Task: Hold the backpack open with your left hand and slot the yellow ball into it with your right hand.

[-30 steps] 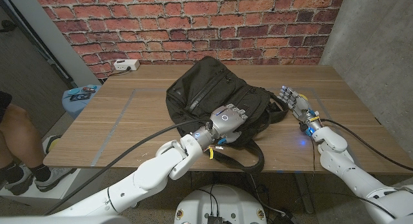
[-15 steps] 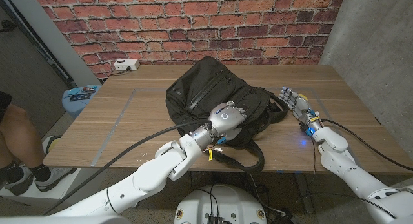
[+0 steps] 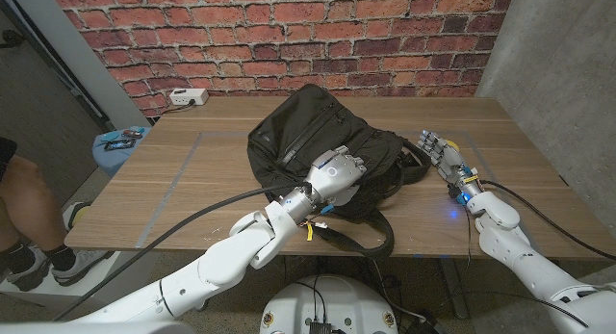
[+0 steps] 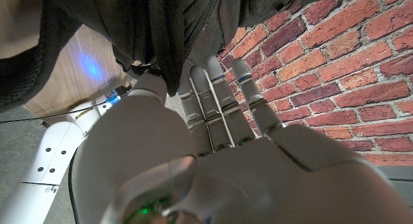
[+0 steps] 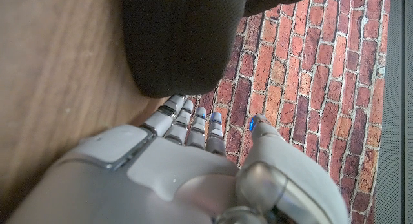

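Note:
A black backpack (image 3: 298, 132) lies in the middle of the wooden table (image 3: 212, 185). My left hand (image 3: 337, 170) is on its near right part. In the left wrist view this hand (image 4: 213, 153) has straight fingers, and a fold of the backpack (image 4: 161, 30) is gripped between thumb and fingers. My right hand (image 3: 441, 153) stands upright to the right of the bag, fingers apart and holding nothing. In the right wrist view its fingers (image 5: 193, 124) reach toward a rounded black part of the backpack (image 5: 174, 43).
A shoulder strap (image 3: 371, 240) loops over the table's near edge. A white power strip (image 3: 188, 96) lies at the back left. Beside the table on the left are a blue stool (image 3: 120, 141) and a person's leg (image 3: 24, 194). A grey wall (image 3: 568, 64) stands close on the right.
My left hand has lifted a little on the backpack and shifted slightly to the left. The right hand has barely moved.

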Available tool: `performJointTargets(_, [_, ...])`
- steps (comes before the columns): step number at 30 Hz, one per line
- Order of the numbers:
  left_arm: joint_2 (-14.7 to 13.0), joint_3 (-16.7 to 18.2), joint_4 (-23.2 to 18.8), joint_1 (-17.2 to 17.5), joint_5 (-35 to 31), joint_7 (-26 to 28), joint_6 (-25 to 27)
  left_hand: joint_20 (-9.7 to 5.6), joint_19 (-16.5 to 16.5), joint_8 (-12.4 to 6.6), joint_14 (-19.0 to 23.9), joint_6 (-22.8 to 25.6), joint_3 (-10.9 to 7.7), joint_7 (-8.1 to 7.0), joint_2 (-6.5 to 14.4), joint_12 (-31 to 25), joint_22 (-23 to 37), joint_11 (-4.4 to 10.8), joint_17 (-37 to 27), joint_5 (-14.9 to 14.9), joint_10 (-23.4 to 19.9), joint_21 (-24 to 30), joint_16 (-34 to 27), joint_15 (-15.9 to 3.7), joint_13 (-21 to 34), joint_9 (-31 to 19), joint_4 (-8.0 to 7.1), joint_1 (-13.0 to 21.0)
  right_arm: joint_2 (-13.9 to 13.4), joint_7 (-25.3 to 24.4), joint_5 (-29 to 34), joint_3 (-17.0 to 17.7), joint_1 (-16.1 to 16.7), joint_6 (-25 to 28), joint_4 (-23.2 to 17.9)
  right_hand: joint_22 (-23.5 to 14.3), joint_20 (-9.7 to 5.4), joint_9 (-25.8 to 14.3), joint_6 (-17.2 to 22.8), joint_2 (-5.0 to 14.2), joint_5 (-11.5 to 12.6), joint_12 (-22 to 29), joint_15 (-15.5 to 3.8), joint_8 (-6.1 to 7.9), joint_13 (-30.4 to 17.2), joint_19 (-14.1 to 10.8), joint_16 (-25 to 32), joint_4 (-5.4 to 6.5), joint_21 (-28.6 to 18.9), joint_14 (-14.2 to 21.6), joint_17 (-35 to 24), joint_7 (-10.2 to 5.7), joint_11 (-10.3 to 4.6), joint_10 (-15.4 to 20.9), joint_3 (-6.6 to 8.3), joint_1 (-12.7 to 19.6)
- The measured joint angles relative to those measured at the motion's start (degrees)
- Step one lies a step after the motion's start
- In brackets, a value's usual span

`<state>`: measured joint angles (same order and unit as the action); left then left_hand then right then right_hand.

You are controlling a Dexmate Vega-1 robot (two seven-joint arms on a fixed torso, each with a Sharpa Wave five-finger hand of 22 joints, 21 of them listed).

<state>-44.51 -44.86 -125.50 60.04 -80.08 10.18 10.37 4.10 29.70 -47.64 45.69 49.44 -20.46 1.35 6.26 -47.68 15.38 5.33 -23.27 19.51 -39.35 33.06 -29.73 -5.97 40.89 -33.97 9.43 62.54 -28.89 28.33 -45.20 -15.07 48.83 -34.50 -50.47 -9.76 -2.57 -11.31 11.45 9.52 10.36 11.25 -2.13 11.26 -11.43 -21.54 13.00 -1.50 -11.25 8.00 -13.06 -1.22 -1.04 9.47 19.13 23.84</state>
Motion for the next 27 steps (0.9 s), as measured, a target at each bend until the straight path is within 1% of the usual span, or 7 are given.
performJointTargets(2, [-0.12,0.18,0.02,-0.02,0.03,1.00,0.23,0.00,0.00,0.13,0.41,0.33,0.00,0.10,0.00,0.00,0.21,-0.08,0.00,-0.27,-0.52,0.18,0.00,-0.14,-0.03,0.34,0.00,0.00,-0.06,-0.23,-0.06,0.11,0.37,0.14,-0.55,0.00,0.00,0.00,0.00,0.00,0.00,0.00,0.00,0.00,0.00,0.00,0.00,0.00,0.00,0.00,0.00,0.00,0.00,0.00,0.00,0.00])
performJointTargets(4, [-0.25,0.35,0.02,-0.02,0.15,1.41,0.32,-0.31,0.31,0.17,0.61,0.52,0.00,0.08,0.00,0.00,0.21,0.00,0.00,-0.27,-0.61,0.38,0.00,-0.20,-0.29,0.55,-0.01,0.00,-0.11,-0.42,-0.07,0.15,0.56,0.25,-0.87,0.00,0.00,0.00,0.00,0.00,0.00,0.00,0.00,0.00,0.00,0.00,0.00,0.00,0.00,0.00,0.00,0.00,0.00,0.00,0.00,0.00])
performJointTargets(7, [-0.47,0.69,-0.01,-0.01,0.43,1.93,0.57,-0.31,0.31,0.28,1.10,0.65,-0.03,0.00,0.00,0.00,0.21,-0.03,-0.23,-0.27,-1.05,0.66,0.00,-0.28,-0.30,1.04,-0.03,0.00,-0.17,-0.82,-0.07,0.19,0.81,0.46,-1.35,0.00,0.00,0.00,0.22,0.00,0.00,0.00,0.00,0.00,0.00,0.00,0.00,0.00,0.00,0.00,0.00,0.22,0.00,0.00,0.00,0.00])
performJointTargets(8, [-0.56,0.83,-0.08,0.01,0.43,1.93,0.57,-0.31,0.31,0.29,1.10,0.83,-0.10,0.17,0.00,0.00,0.21,-0.01,-0.26,-0.27,-1.21,0.67,0.00,-0.28,-0.30,1.15,-0.11,0.00,-0.20,-1.01,-0.07,0.22,0.94,0.55,-1.58,0.00,0.00,0.00,0.22,0.00,0.00,0.00,0.00,0.00,0.00,0.00,0.00,0.00,0.00,0.00,0.00,0.22,0.00,0.00,0.00,0.00])
performJointTargets(18, [-1.27,2.82,-1.28,0.60,2.51,2.92,1.63,-0.31,0.30,0.67,1.30,1.26,-0.18,-0.03,-0.03,0.01,0.47,0.20,-0.26,-1.02,-1.62,1.11,0.00,-0.48,-0.40,2.23,-0.19,0.03,-0.72,-2.67,0.12,0.35,1.87,1.69,-3.57,0.01,0.00,0.00,0.22,0.00,0.00,0.00,0.00,0.00,0.00,0.00,0.00,0.00,0.00,0.00,0.00,0.22,0.00,0.00,0.00,0.00])
performJointTargets(27, [-1.65,4.31,-1.91,0.74,4.69,3.10,2.18,-0.31,0.30,0.84,1.61,1.65,-0.48,-0.21,-0.08,0.25,0.47,0.40,-0.53,-1.56,-1.83,1.56,0.00,-0.79,-0.40,3.25,-0.50,0.06,-1.83,-4.15,0.50,0.47,2.61,2.69,-6.72,0.01,0.00,0.00,0.22,0.00,0.00,0.00,0.00,0.00,0.00,0.00,0.00,0.00,0.00,0.00,0.00,0.22,0.00,0.00,0.00,0.00])
